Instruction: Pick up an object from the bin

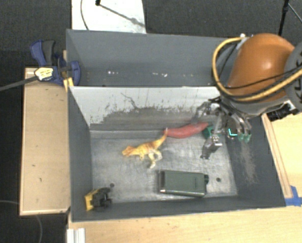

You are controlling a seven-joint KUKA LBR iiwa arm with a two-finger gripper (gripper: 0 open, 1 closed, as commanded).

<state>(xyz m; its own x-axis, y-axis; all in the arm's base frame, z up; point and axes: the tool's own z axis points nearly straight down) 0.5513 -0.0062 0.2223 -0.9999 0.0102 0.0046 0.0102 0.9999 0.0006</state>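
Observation:
My gripper [226,142] hangs at the right side of the bin, near the back wall, open with nothing between its fingers. One fingertip [210,148] points down at the floor. Just left of it lies a red, pepper-shaped thing [187,130] with a green end, stretched along the foot of the back wall; its green end is close beside that fingertip. A dark grey flat rectangular case [181,183] lies on the floor in front of the gripper, apart from it.
A yellow-orange toy dinosaur [144,150] stands in the middle of the bin, its tail toward the red thing. A small yellow-and-black toy vehicle [98,198] sits in the front left corner. The arm's orange cover and cables overhang the right wall.

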